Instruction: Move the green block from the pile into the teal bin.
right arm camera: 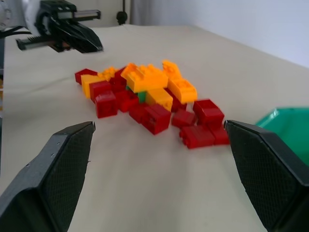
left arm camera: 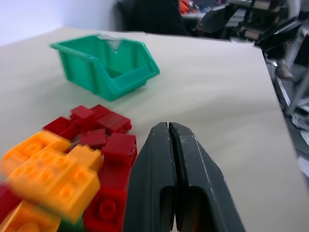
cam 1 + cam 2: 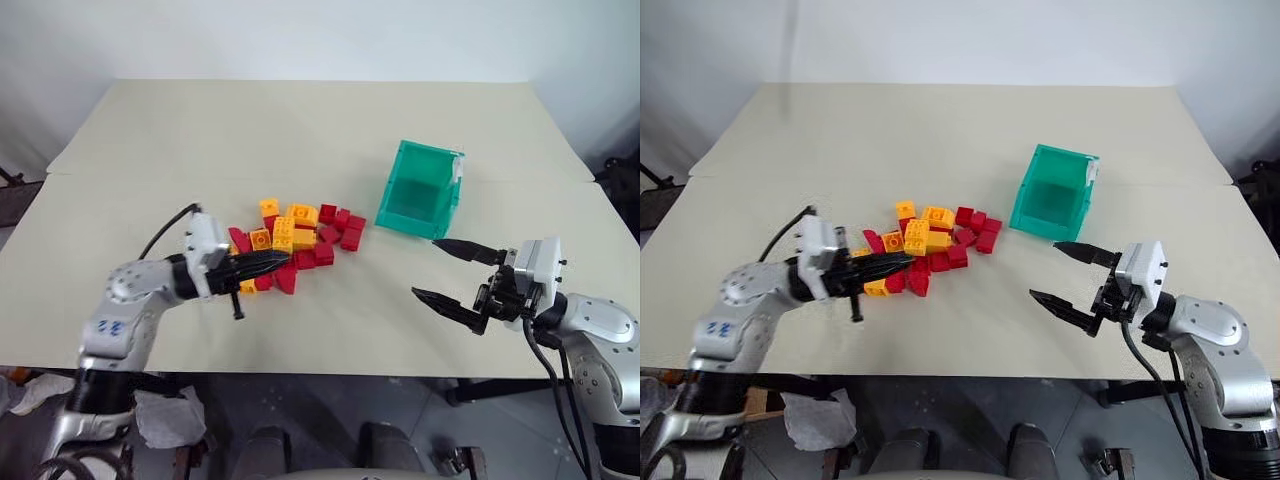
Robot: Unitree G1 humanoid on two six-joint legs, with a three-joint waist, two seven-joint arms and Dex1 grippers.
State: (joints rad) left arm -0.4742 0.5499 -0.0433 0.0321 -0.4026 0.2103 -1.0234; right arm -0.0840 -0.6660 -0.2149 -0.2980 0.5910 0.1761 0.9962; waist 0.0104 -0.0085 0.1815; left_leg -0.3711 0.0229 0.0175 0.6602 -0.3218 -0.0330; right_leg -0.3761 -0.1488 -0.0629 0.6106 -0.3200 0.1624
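**Green block still tucked in the pile, bin waiting**

A big pale bench [image 3: 300, 130] holds everything. In the middle of the frame lies the pile [image 3: 298, 240] of red and yellow bricks. The green block [image 1: 141, 96] is hard to spot. Only a little bit of green peeks out from the middle of the pile, under the yellow bricks, with red ones all around it.

The teal bin [image 3: 422, 190] sits to the right of the pile, a bit higher in the frame. It is near the pile but not touching it. Its open top shows nothing inside.

The left end effector [image 3: 262, 263] reaches in from the lower left. Its two black fingers are pressed tight together, with nothing between them. The tips sit right at the lower left edge of the pile, over the red bricks there.

The right end effector [image 3: 447, 268] is at the lower right, below the bin. Its fingers are spread wide apart and hold nothing. It points toward the pile but stays well apart from it.
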